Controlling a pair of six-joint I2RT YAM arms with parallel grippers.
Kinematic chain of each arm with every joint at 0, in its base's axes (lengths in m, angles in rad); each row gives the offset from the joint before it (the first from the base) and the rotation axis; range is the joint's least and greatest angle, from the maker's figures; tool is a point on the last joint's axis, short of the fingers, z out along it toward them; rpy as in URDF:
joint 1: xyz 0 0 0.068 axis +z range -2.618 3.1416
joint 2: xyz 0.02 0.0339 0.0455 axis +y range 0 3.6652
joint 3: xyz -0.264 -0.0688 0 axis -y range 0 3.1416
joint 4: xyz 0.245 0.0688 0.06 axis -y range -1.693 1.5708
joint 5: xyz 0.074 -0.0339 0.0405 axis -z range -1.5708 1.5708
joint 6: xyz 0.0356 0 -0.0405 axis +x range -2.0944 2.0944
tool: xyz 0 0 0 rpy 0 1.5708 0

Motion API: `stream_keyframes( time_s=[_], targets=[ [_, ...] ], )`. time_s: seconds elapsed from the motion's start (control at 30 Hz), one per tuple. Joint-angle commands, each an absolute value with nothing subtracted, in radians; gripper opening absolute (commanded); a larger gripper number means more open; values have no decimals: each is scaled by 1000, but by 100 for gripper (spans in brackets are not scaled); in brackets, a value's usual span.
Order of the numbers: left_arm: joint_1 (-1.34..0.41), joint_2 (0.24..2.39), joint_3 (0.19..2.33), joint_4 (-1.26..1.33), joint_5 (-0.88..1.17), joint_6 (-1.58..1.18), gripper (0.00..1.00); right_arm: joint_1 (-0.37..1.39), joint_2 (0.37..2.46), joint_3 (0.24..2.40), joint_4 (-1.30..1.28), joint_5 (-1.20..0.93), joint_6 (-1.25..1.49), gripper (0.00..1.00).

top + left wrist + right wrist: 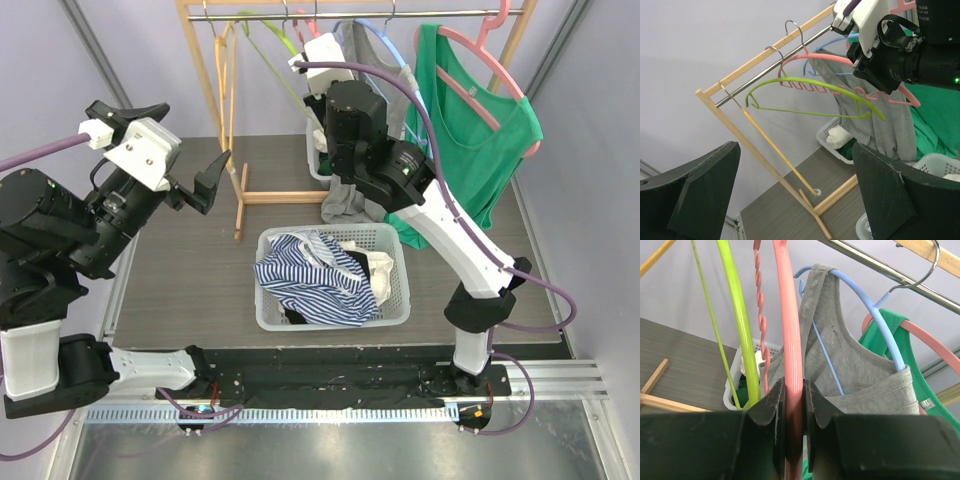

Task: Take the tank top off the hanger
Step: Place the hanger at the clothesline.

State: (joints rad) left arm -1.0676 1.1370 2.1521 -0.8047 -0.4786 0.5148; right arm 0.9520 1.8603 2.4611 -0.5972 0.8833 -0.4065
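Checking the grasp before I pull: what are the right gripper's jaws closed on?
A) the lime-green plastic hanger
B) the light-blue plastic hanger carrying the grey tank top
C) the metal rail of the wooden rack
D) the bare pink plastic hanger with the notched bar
D: in the right wrist view the right gripper has its jaws shut on the bare pink plastic hanger; the lime-green plastic hanger hangs beside it, outside the jaws.

The pink hanger is glossy plastic, the grey tank top matt cloth, the rack wood.
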Motion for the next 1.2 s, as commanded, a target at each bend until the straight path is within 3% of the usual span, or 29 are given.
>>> stream_keyframes(
  time_s=[0.0, 1.07, 1.1, 1.13, 1.17],
  targets=[
    [-1046, 1120, 2192, -804, -445, 477, 100, 950, 1844, 2488, -477, 891, -437, 1],
    [-969, 1146, 2249, -830, -383, 402, 100, 870, 1899, 2408, -612, 704, -249, 1],
    [-966, 1146, 2249, -830, -382, 402, 100, 871, 1899, 2408, -612, 704, -247, 3],
    [-965, 1147, 2249, -831, -382, 402, 100, 871, 1896, 2399, -612, 707, -244, 19],
    [-965, 1149, 2249, -831, -379, 399, 100, 871, 1891, 2390, -612, 706, -239, 29]
  ],
)
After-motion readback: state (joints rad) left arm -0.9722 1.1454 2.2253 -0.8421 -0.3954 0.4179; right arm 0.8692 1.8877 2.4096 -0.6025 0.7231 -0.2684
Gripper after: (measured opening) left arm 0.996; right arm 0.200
